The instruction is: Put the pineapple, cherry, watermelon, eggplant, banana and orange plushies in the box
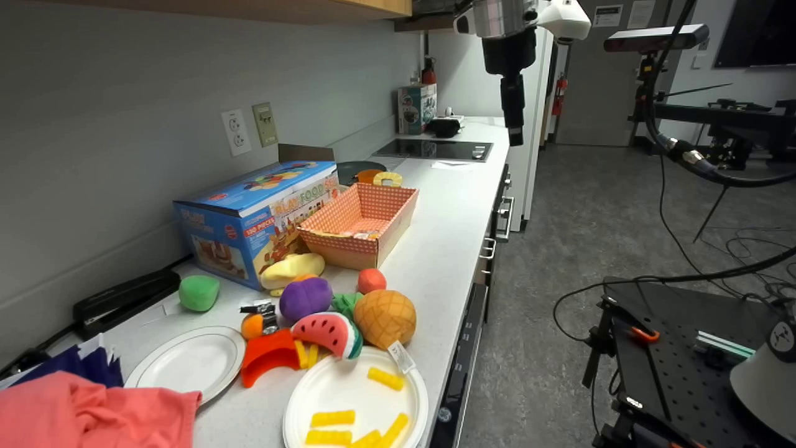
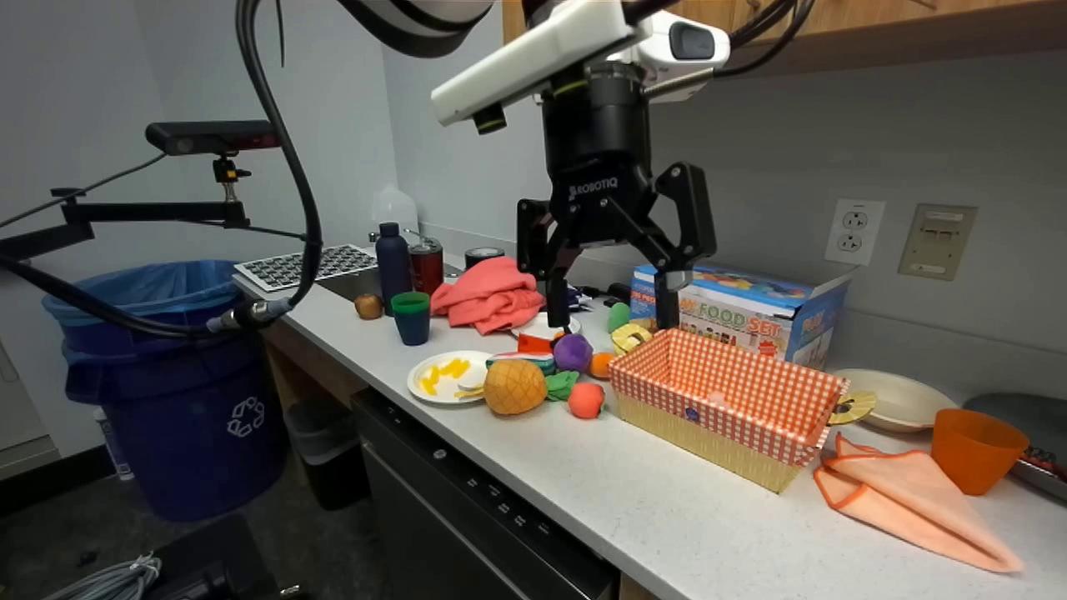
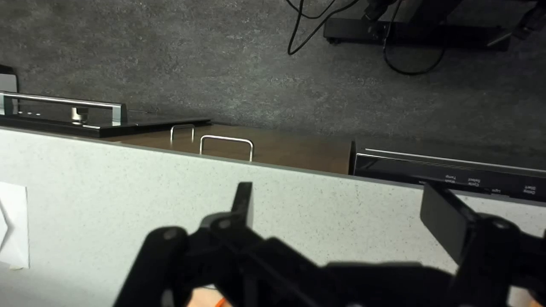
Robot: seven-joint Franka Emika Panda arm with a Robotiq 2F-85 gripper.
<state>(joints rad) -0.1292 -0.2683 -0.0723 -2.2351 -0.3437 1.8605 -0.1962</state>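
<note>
Wide apart with nothing between its fingers, my gripper (image 2: 613,317) (image 3: 335,192) hangs above the counter, over bare countertop in the wrist view. The checkered box (image 1: 398,238) (image 2: 708,425) stands on the counter. Clustered beside it are the pineapple (image 1: 385,317) (image 2: 515,387), cherry (image 1: 371,280) (image 2: 586,401), watermelon (image 1: 333,334) (image 2: 542,364) and eggplant (image 1: 306,300) (image 2: 573,352). Against the blue carton lies the yellow banana (image 1: 292,271). The orange (image 2: 602,365) sits close to the box's end and is mostly hidden behind the eggplant in an exterior view. Small pale bits in the box are unclear.
The blue play-food carton (image 1: 249,218) backs the box along the wall. Plates (image 1: 298,404), yellow sticks, a red piece (image 1: 267,354) and a green ball (image 1: 199,293) surround the plushies. An orange cup (image 2: 977,450) and peach cloth (image 2: 913,500) lie past the box's far end.
</note>
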